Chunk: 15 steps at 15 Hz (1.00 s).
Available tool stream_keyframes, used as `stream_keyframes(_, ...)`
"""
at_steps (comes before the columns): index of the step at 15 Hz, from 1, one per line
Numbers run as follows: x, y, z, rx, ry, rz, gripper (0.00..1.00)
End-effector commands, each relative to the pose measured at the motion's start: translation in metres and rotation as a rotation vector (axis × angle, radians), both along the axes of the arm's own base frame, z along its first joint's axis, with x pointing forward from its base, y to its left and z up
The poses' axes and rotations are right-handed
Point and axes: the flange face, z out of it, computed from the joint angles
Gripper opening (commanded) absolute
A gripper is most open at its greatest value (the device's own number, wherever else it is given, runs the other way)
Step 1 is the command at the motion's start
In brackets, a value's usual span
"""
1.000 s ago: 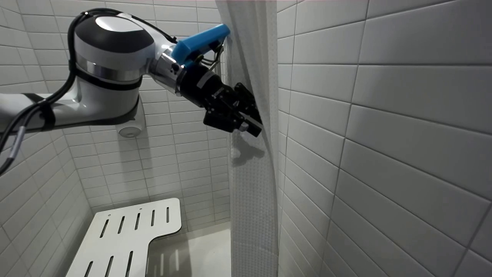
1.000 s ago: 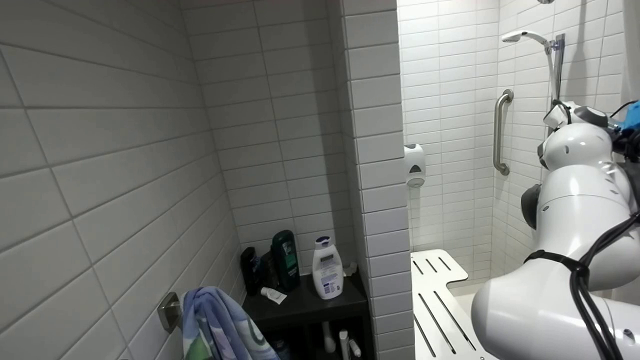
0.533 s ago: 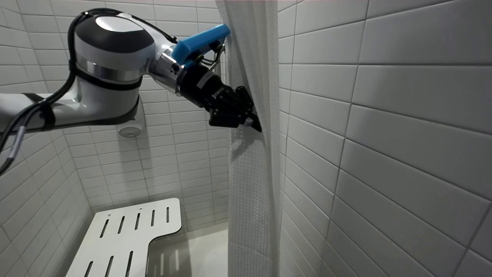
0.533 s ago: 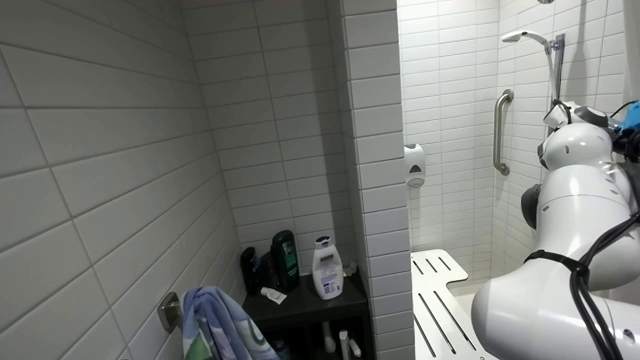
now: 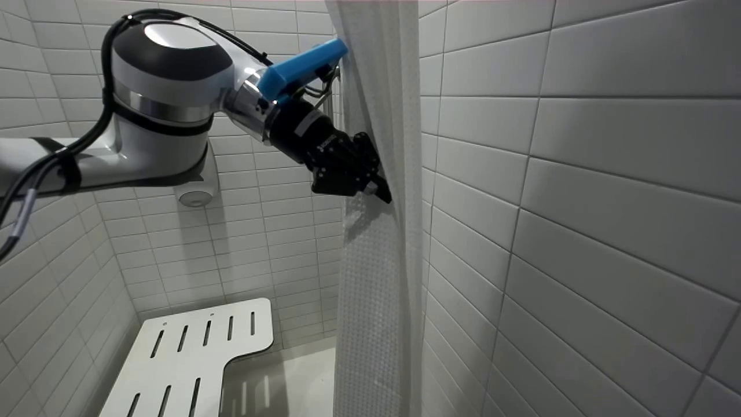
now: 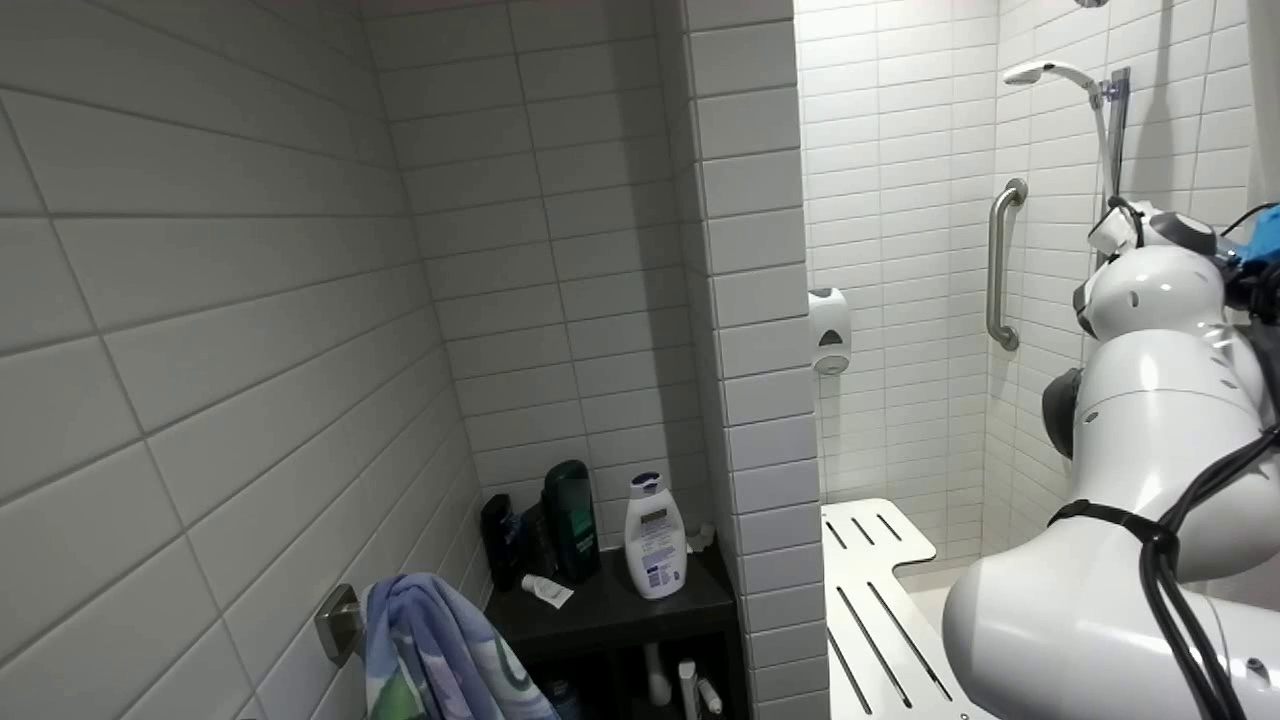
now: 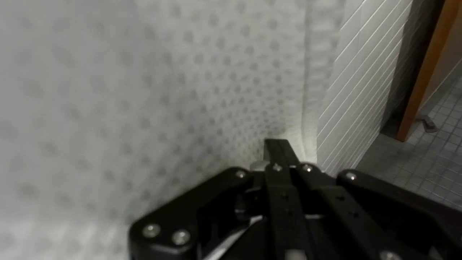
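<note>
The tool (image 7: 277,146) pinches the white curtain (image 7: 216,90) (near its edge).

In an exterior view, the fingers (image 5: 383,192), spread a second ago, are now pressing together on the curtain (image 5: 373,301), and they are dipping a touch lower than half a second ago. The curtain's lower edge is swinging out toward the bench (image 5: 185,365), covering a little more of the floor (image 5: 311,370). The shadow (image 5: 362,219) on the curtain is narrowing, and the blue block (image 5: 304,63) is sinking very slightly
</note>
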Motion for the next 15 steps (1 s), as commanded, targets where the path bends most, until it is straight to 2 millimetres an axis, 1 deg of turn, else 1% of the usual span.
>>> stream_keyframes(1, 0.0018, 0.0061, 0.0008, 0.031, -0.065, -0.031, 0.26)
stream_keyframes(2, 0.0005, 0.0025, -0.0031, 0.022, -0.025, -0.014, 0.02)
stream_keyframes(3, 0.001, 0.0033, -0.0042, 0.027, -0.033, -0.018, 0.05)
stream_keyframes(6, 0.0017, 0.004, -0.005, 0.031, -0.039, -0.021, 0.25)
stream_keyframes(7, 0.0017, 0.004, -0.005, 0.031, -0.04, -0.021, 0.26)
stream_keyframes(11, 0.0017, 0.0041, -0.005, 0.031, -0.04, -0.022, 0.26)
stream_keyframes(12, 0.0017, 0.0041, -0.005, 0.031, -0.041, -0.022, 0.51)
stream_keyframes(13, 0.0017, 0.005, -0.0041, 0.038, -0.048, -0.025, 0.51)
stream_keyframes(14, 0.002, 0.0074, -0.0036, 0.054, -0.059, -0.035, 0.55)
stream_keyframes(15, 0.0017, 0.0098, -0.0031, 0.074, -0.069, -0.046, 0.62)
